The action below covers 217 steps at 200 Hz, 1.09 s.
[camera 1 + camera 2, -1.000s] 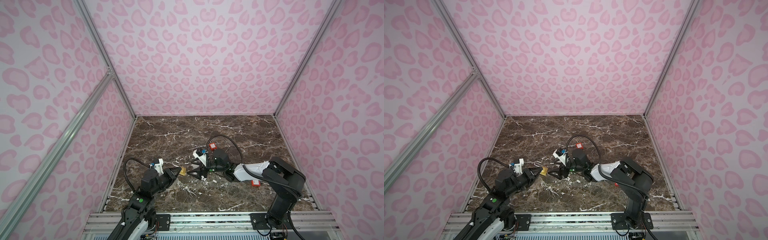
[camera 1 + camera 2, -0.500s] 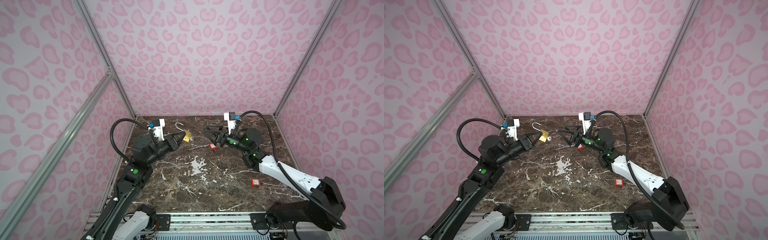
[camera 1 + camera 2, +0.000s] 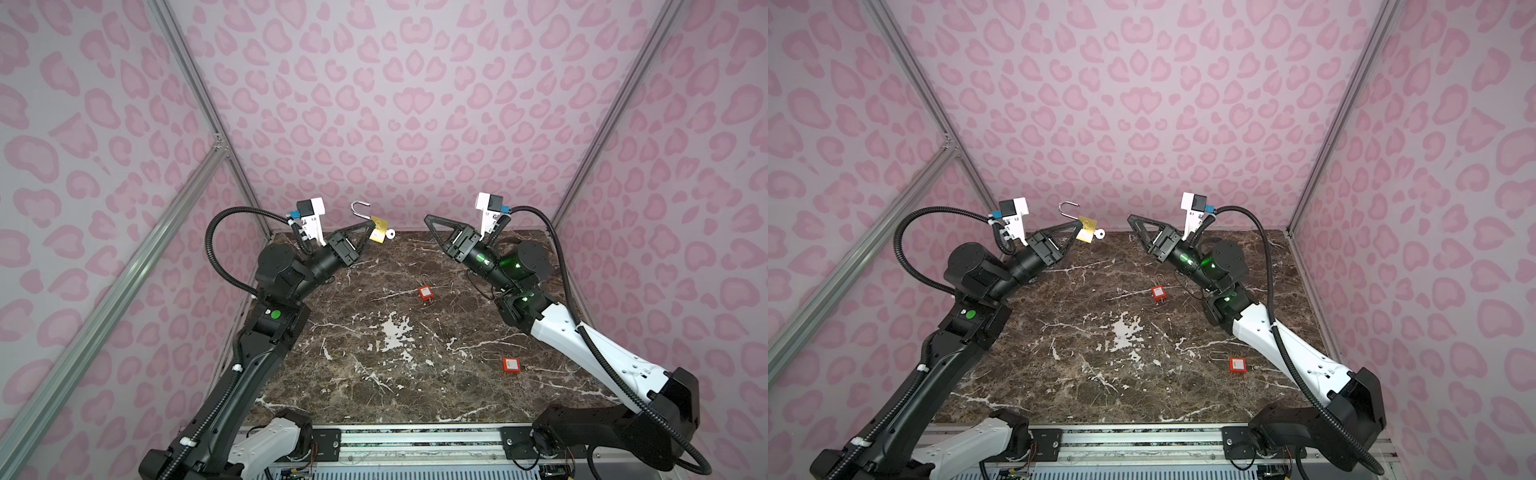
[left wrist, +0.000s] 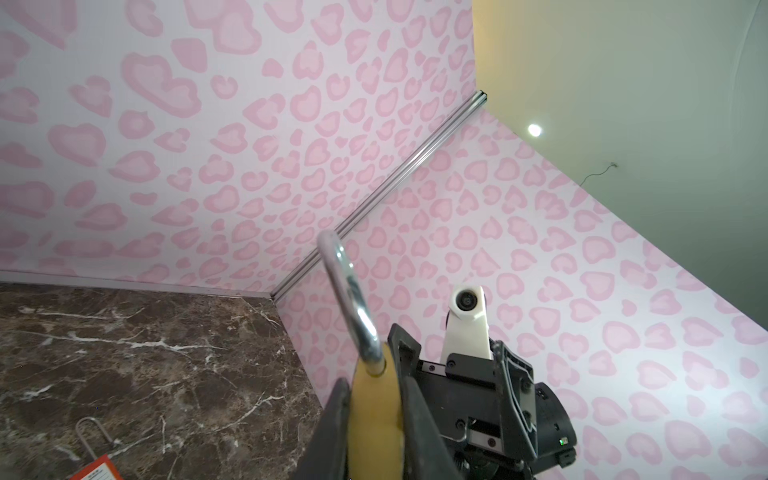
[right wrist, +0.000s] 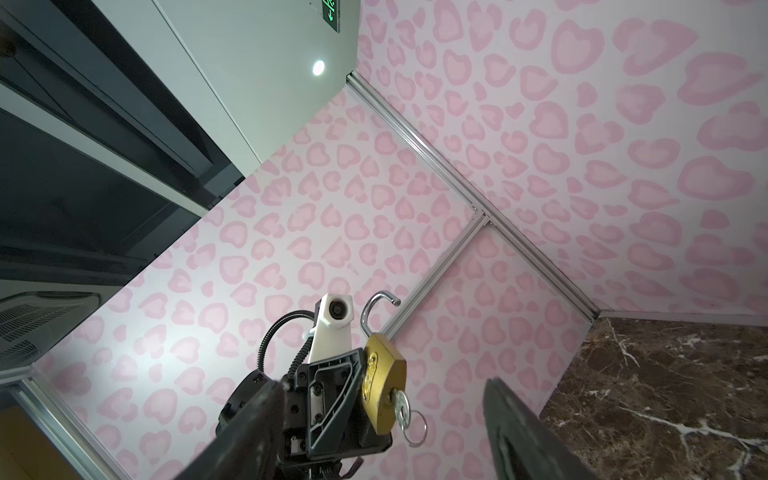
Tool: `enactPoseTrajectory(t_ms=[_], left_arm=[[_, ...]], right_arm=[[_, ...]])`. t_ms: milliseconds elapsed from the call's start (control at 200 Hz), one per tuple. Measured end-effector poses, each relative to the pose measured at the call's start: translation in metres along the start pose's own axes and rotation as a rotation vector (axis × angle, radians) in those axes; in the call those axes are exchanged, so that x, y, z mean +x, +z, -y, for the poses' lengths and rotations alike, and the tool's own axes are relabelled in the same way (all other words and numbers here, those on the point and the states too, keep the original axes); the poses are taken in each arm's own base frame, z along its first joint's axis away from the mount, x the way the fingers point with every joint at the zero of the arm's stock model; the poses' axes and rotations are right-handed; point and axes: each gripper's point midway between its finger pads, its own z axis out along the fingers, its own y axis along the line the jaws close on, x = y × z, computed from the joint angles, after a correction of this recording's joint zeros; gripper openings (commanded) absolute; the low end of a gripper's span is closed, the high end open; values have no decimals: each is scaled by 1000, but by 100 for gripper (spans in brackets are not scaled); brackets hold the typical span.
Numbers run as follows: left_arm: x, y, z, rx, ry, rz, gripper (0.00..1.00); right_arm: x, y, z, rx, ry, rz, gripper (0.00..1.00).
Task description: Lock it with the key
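A brass padlock [image 3: 379,235] [image 3: 1086,234] hangs in the air high over the middle of the table, and my left gripper [image 3: 371,227] [image 3: 1077,227] [image 4: 376,386] is shut on its body. Its silver shackle [image 3: 360,208] [image 4: 347,291] stands swung open. The key [image 3: 390,236] [image 3: 1099,235] [image 5: 401,409], on a thin ring, sits in the keyhole and points toward my right gripper [image 3: 430,219] [image 3: 1131,218] [image 5: 383,384]. That gripper is open and empty, level with the padlock [image 5: 388,365] and a short way to its right, touching nothing.
Two red padlocks lie on the marble table [image 3: 374,374]: one mid-table [image 3: 424,293] [image 3: 1158,293], the other front right [image 3: 511,365] [image 3: 1238,365]. Pink patterned walls close in the back and both sides, with the back wall well behind the raised grippers.
Both arms rose mostly straight up, from low over the table's middle to high above it. The left carried the padlock up, while the right gripper drew away from it to the right.
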Motion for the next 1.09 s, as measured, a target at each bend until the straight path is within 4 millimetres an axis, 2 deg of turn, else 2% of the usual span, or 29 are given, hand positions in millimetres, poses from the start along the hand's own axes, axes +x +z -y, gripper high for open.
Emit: enactPoseTrajectory(t_ms=[85,160,255,425,585,700,800,910,1085], left_arm=[[-2,9,5,48,-22,-8,3],[-2,15,2,61,-65,-13,4],[2,25,-11,70,-142,-20,3],[22,33,-40,54,-285,-44,3],[20,34,-30,108,-294,-31,3],[17,35,-24,141,-298,-23,3],[17,38,-25,146,-306,-30,3],[17,38,-24,148,-313,-31,3],[12,38,-17,186,-298,-14,3]], right_arm=[[-5,9,0,1,30,-1,76],[-3,17,4,18,73,-25,75],[0,19,10,64,114,-51,76],[5,17,17,117,150,-82,75],[23,16,40,163,221,-132,68],[29,17,52,189,248,-147,56],[35,22,57,184,277,-168,55],[44,27,55,161,298,-193,56],[42,31,45,131,291,-196,54]])
